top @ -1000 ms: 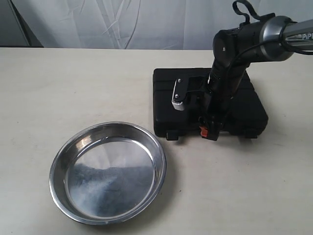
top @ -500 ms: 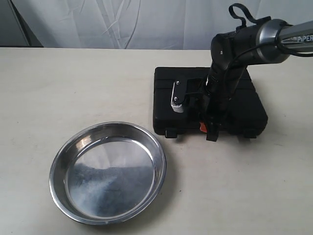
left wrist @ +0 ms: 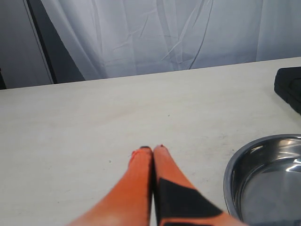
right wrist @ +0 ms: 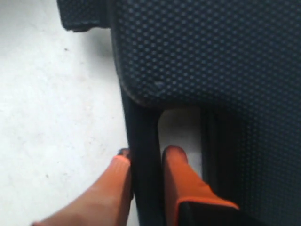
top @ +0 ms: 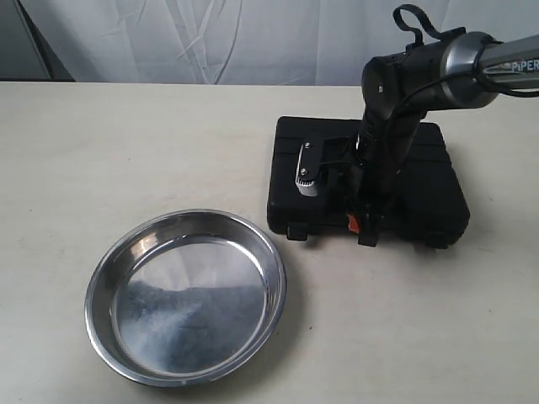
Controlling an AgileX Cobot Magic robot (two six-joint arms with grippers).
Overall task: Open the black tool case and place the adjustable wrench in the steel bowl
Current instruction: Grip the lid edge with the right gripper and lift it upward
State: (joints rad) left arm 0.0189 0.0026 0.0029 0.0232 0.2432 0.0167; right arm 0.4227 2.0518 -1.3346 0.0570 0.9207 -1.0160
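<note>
The black tool case (top: 421, 181) lies closed on the table at the right. My right gripper (top: 364, 229) reaches down over its front edge. In the right wrist view the gripper (right wrist: 146, 155) is shut on the case's handle bar (right wrist: 143, 132), one orange finger in the slot and one outside. The dimpled case (right wrist: 211, 56) fills the top and right of that view. The steel bowl (top: 185, 296) sits empty at the front left. My left gripper (left wrist: 153, 148) is shut on nothing above bare table, with the bowl (left wrist: 268, 183) beside it and a corner of the case (left wrist: 289, 87) beyond. The adjustable wrench is out of view.
The beige table (top: 126, 143) stretches left of the case and behind the bowl. A white curtain (top: 210, 38) hangs along the far edge. The right arm's black body (top: 396, 93) stands over the case's lid.
The case has slid a little to the right on the table, held by my right gripper at its handle. The bowl has not moved.
</note>
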